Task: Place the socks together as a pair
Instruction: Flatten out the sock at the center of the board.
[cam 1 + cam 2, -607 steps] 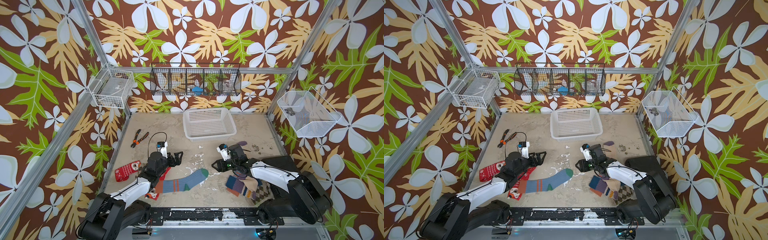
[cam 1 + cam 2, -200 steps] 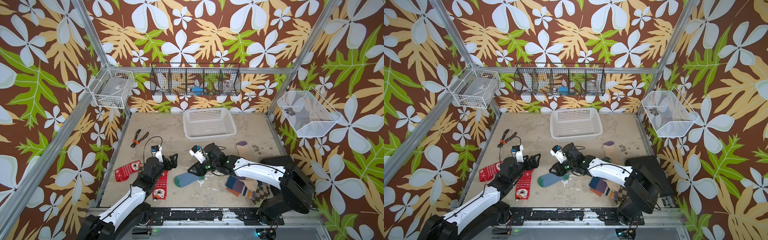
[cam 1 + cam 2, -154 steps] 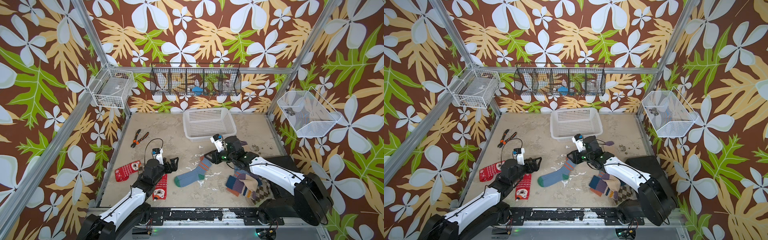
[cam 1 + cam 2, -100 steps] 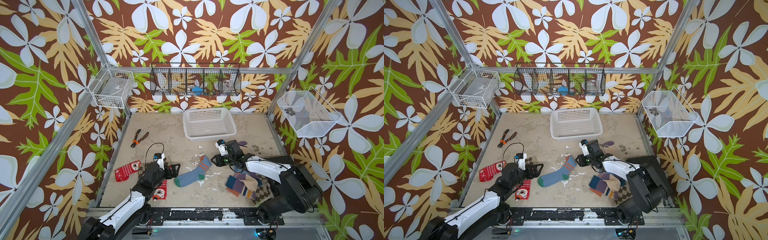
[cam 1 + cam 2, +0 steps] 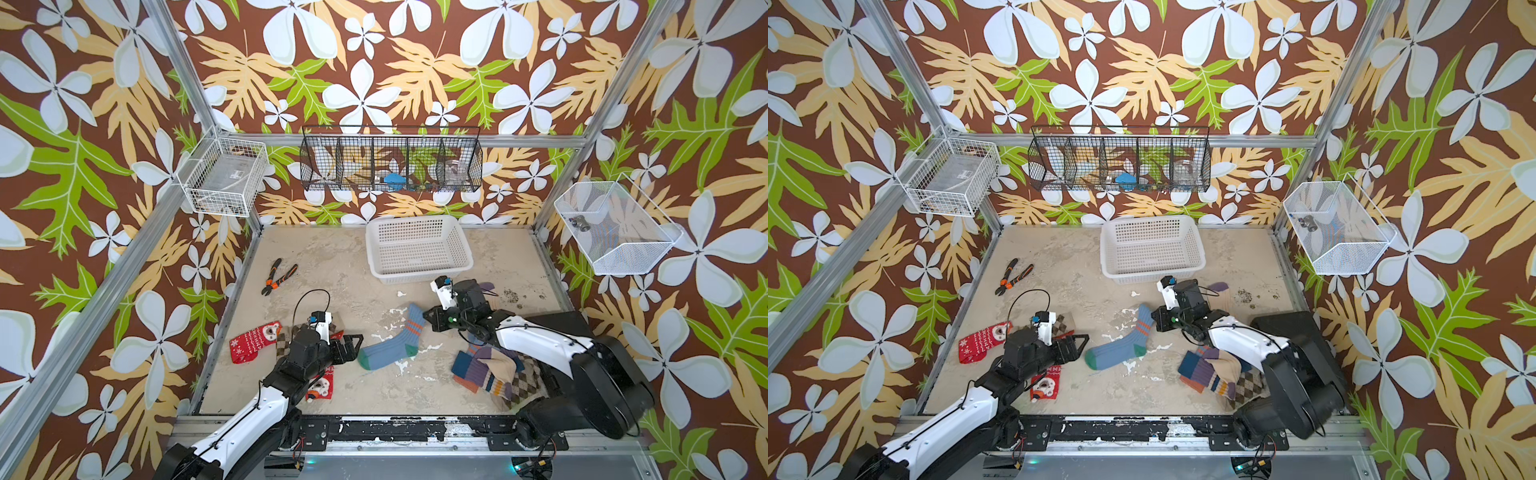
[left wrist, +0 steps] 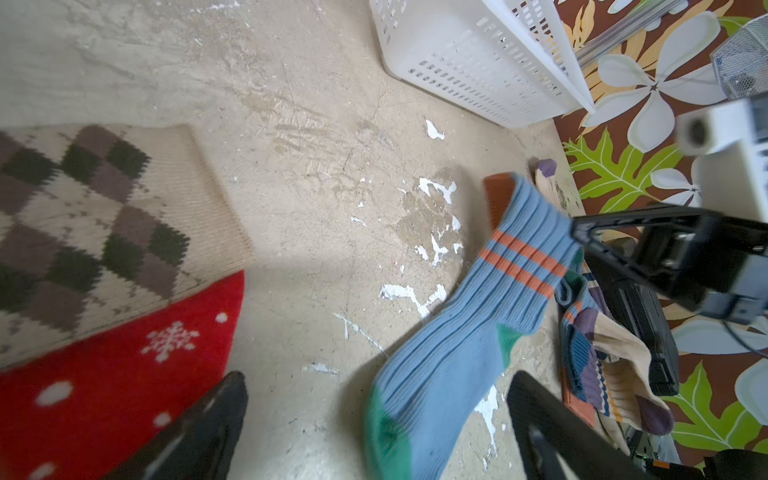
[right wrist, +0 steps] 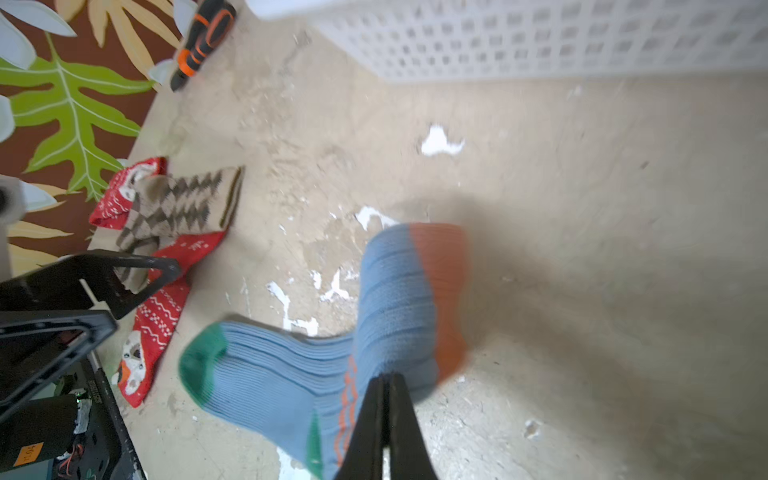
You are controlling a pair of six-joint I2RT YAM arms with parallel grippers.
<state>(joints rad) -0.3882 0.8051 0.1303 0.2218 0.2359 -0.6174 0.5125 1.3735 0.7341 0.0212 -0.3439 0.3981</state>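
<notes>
Turned about since earlier, the blue sock [image 5: 388, 347] lies midway across the desk [image 5: 340, 266]; our right claw [image 5: 429, 322] is closed tight at its cuff (pinching fabric? we cannot tell), our left claw [image 5: 355, 348] gapes empty near its toe.

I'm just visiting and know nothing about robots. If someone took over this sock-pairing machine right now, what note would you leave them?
Left gripper: open, empty, beside the green toe of the blue sock.
Right gripper: shut at that sock's cuff; I cannot tell whether it pinches fabric.
Socks: two red snowflake socks and an argyle sock lie by the left arm; a mixed pile lies by the right arm.
Done: no pair looks matched yet.
Left: every pair.
</notes>
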